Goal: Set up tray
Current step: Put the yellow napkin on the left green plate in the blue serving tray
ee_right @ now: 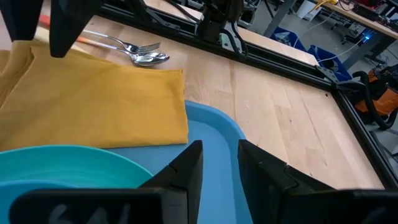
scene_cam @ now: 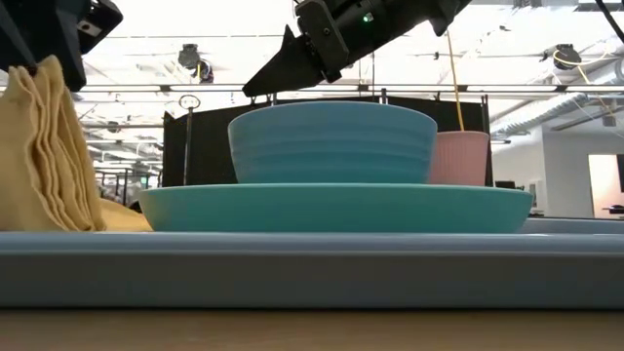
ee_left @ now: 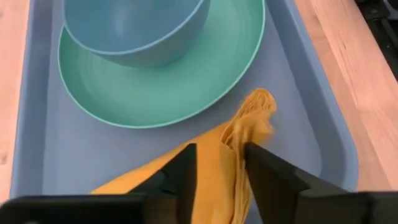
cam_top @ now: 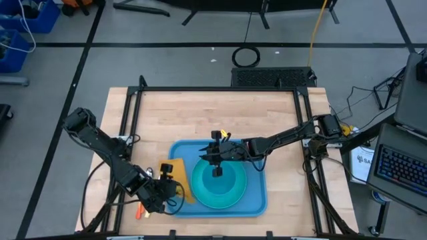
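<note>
With the tray (cam_top: pixel 257 203) sitting mid-table, my left gripper (ee_left: pixel 219 171) has its fingers apart around the bunched yellow napkin (ee_left: pixel 239 134) at the tray's left end, so I'd let go gently and flat, while the right gripper (ee_right: pixel 219 163), slightly apart and empty, hovers over the bowl (cam_top: pixel 217 183).

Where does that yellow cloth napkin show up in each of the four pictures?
High view: yellow napkin at the tray's left end, beside the left end effector.
Low view: bunched at far left.
Left wrist view: between the fingers.
Right wrist view: spread flat, upper left.
Shared landmark: turquoise plate.
</note>
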Controlling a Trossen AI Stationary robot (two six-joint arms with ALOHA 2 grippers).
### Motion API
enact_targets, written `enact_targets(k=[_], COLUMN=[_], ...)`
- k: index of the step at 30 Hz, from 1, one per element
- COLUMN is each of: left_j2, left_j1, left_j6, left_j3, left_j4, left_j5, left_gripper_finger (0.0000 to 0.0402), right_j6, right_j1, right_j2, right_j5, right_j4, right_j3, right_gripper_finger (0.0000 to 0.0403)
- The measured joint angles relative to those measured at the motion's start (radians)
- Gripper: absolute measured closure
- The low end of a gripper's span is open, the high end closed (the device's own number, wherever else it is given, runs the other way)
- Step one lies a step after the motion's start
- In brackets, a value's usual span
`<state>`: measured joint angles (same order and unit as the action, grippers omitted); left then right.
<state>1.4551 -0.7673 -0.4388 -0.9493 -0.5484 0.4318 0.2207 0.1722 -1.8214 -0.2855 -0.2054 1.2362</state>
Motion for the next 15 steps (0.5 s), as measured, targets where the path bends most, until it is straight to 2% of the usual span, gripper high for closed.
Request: enact_targets(k=[4,8,10,15], left_j2=[0.000,0.000,0.000,0.000], left_j1=[0.000,0.000,0.000,0.000], left_j6=[-0.004,-0.005,0.000,0.007], left_j3=[0.000,0.000,0.000,0.000], left_j4=[-0.001,0.012,0.022,0.023], left_j5=[-0.006,-0.076,-0.115,-0.119], left_gripper_finger=[0.0216,0.0190,0.0184,0.0183], right_j6=[0.000,0.000,0.000,-0.009], right_j1=[0.000,0.000,0.000,0.000], right_j2=[0.000,0.000,0.000,0.000], right_j5=[0.000,0.000,0.000,0.000], right_j4=[0.000,0.000,0.000,0.001], right_j3=[0.000,0.000,0.000,0.000], right_gripper_finger=[0.0312,0.0312,0.0312,0.0312])
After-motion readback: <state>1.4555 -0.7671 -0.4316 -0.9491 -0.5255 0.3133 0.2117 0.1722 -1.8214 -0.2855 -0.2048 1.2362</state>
